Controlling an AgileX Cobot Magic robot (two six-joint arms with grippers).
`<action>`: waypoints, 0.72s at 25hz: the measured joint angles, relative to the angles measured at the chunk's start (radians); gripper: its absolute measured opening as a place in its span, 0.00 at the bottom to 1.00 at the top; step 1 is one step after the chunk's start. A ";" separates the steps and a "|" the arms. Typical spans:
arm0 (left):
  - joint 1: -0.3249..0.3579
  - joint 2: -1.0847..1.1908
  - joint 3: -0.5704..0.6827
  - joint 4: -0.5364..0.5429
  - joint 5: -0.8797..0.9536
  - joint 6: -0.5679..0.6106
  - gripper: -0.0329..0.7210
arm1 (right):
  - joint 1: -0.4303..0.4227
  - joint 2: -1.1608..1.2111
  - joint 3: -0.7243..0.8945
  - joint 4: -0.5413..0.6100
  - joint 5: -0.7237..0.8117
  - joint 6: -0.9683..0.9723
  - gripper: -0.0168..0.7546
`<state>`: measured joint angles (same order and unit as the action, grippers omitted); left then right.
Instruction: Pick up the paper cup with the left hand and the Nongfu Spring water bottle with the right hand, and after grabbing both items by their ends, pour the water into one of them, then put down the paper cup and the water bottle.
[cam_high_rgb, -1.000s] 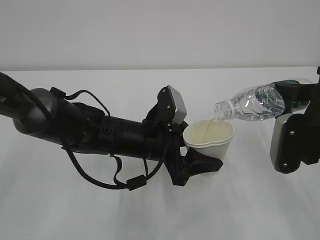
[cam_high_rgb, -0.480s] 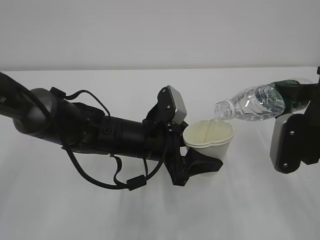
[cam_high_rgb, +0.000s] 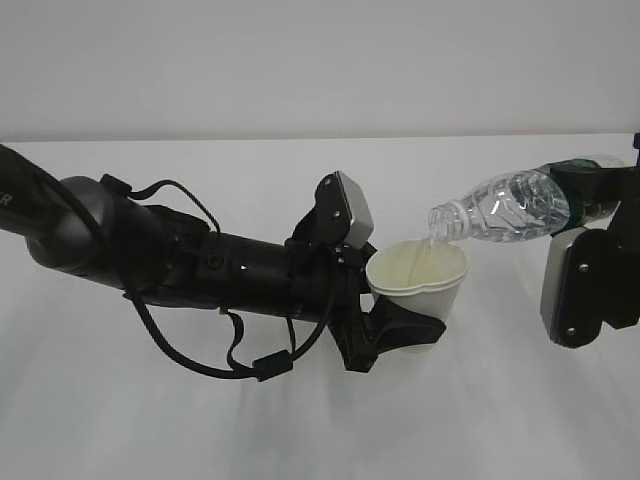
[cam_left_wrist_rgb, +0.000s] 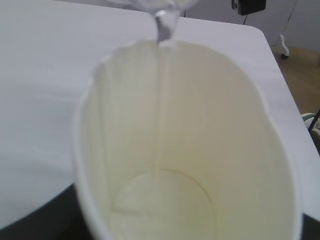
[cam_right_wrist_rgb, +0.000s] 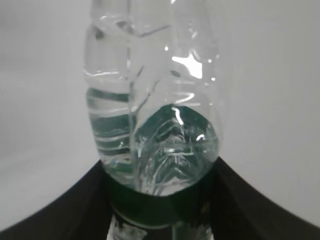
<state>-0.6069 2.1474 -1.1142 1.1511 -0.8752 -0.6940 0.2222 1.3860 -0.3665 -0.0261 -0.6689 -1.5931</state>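
Observation:
The white paper cup hangs above the table, with my left gripper around its lower part. Its rim is squeezed into an oval, and the left wrist view looks straight into its cream inside. The clear ribbed water bottle lies nearly level, its open neck just over the cup's far rim. My right gripper is shut on its green-labelled end. A thin stream of water runs from the neck down the cup's inner wall to the bottom.
The white table lies under both arms, with a pale wall behind. The left arm with its looped cables stretches across the left half. In the left wrist view, the table's far right edge and bare floor show.
The bottle has stayed still; the stream keeps running into the cup. Both arms hold still.

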 joint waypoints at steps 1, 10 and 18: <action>0.000 0.000 0.000 0.000 0.000 0.000 0.64 | 0.000 0.000 0.000 0.000 -0.002 -0.002 0.54; 0.000 0.000 0.000 0.001 0.000 0.000 0.64 | 0.000 0.000 0.000 0.000 -0.002 -0.010 0.54; 0.000 0.000 0.000 0.001 0.000 0.000 0.64 | 0.000 0.000 0.000 0.000 -0.002 -0.010 0.54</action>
<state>-0.6069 2.1474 -1.1142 1.1518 -0.8752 -0.6940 0.2222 1.3860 -0.3665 -0.0261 -0.6706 -1.6033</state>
